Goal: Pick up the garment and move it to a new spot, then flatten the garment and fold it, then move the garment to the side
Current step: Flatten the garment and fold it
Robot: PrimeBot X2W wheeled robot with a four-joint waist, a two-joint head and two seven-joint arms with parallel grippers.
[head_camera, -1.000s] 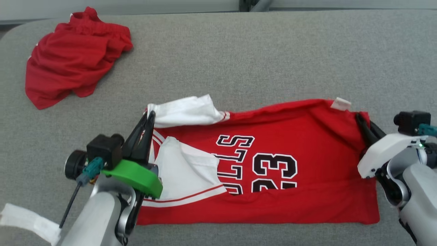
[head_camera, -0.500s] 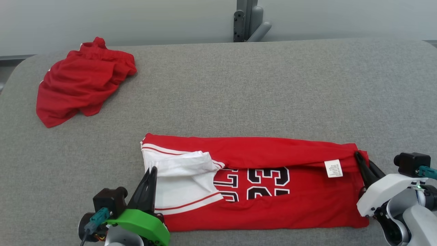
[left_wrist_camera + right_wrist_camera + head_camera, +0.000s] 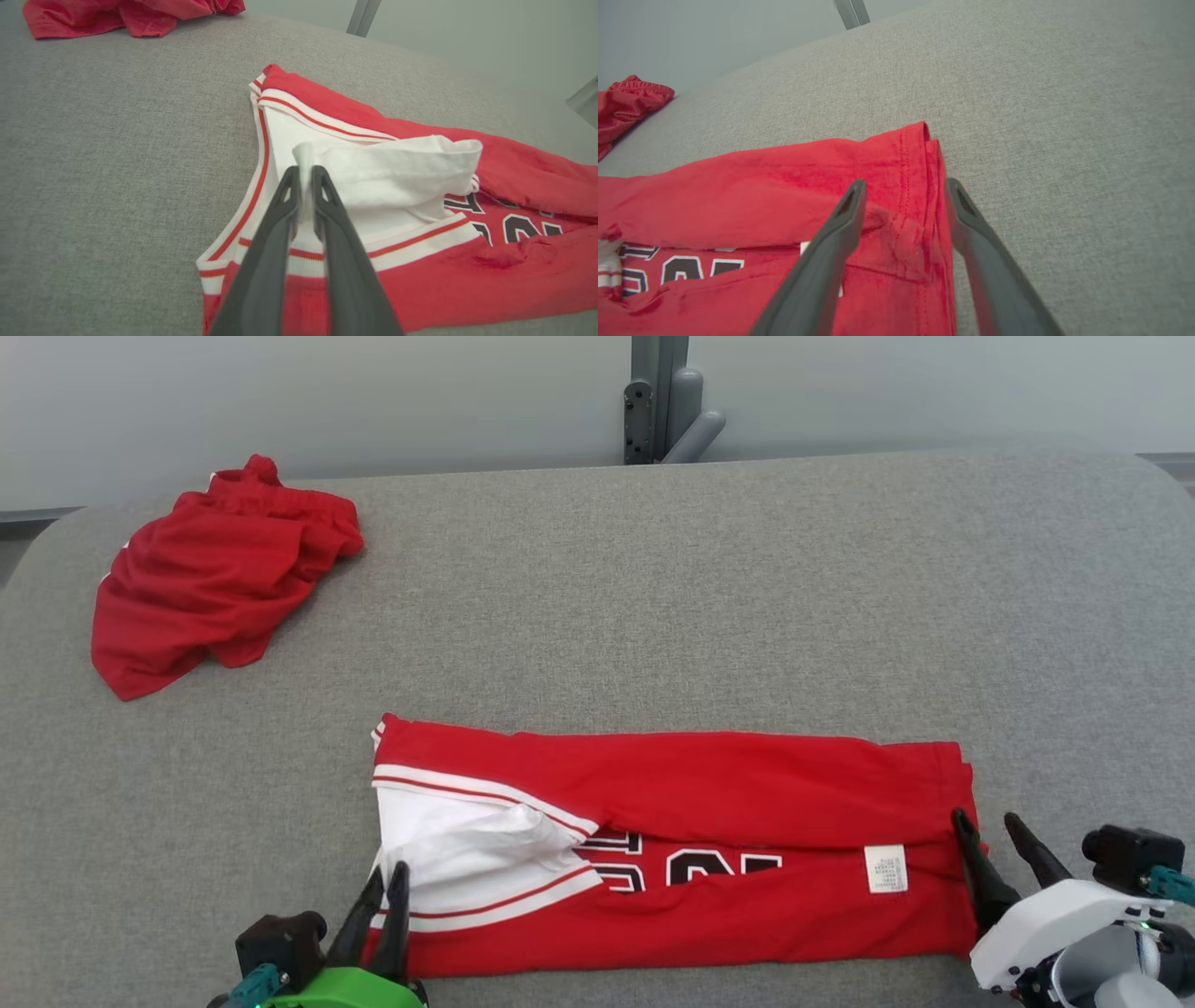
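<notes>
Garment (image 3: 672, 775) lies lengthwise left-right, hem rightward; left gripper (image 3: 388, 881) pinches it, right gripper (image 3: 983, 821) spread.

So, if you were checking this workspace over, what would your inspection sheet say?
Surface: grey padded table, fabric-covered.
Job's things: red jersey folded lengthwise near the front edge, white lining and care label showing.
Clutter: crumpled red garment at far left.
Grippers: left gripper, jaws shut on the jersey's white fold; right gripper, jaws open astride the jersey's red end.
Cables: teal plug beside the right gripper.
Surroundings: pale wall, grey post behind the table.
</notes>
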